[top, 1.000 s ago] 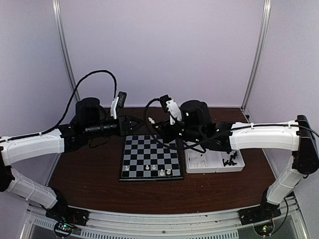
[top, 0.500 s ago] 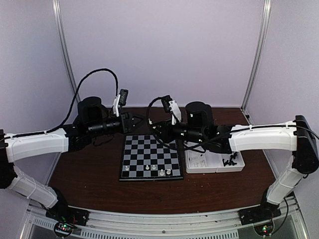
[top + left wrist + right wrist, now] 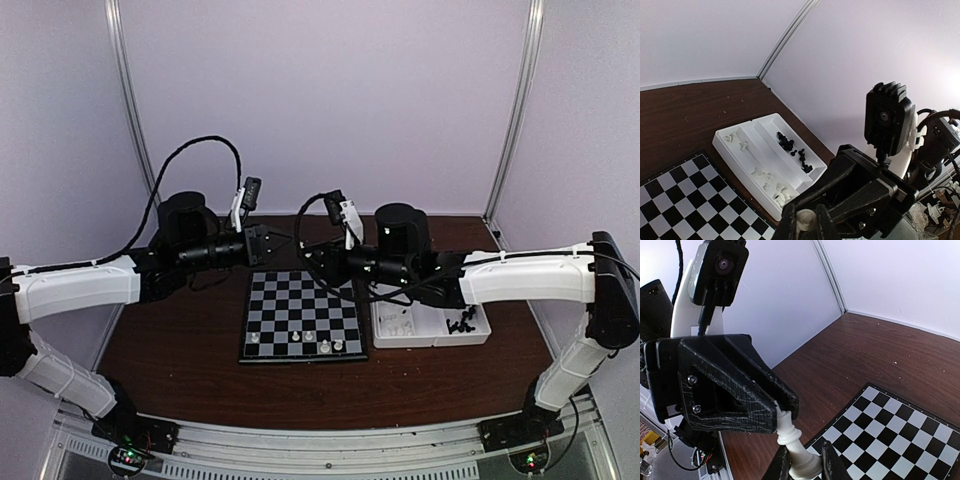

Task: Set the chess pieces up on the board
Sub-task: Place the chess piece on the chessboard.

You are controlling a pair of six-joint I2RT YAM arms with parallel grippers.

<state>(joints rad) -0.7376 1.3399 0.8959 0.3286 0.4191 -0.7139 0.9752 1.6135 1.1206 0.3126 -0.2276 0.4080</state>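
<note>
A white chess piece hangs in the air over the board's far edge, gripped at both ends. My right gripper is shut on its base. My left gripper is shut on its top, which shows as a pale knob between the left fingers. In the top view the two grippers meet tip to tip, left and right. Five white pieces stand on the board's near rows. The rest lie in the tray.
A white three-compartment tray sits right of the board. It holds white pieces in one compartment and black pieces in another. Bare brown table lies left of the board. Cables loop behind both wrists.
My left gripper has moved slightly right and has closed on the top of the white piece. The right gripper has kept its hold and shifted slightly.
</note>
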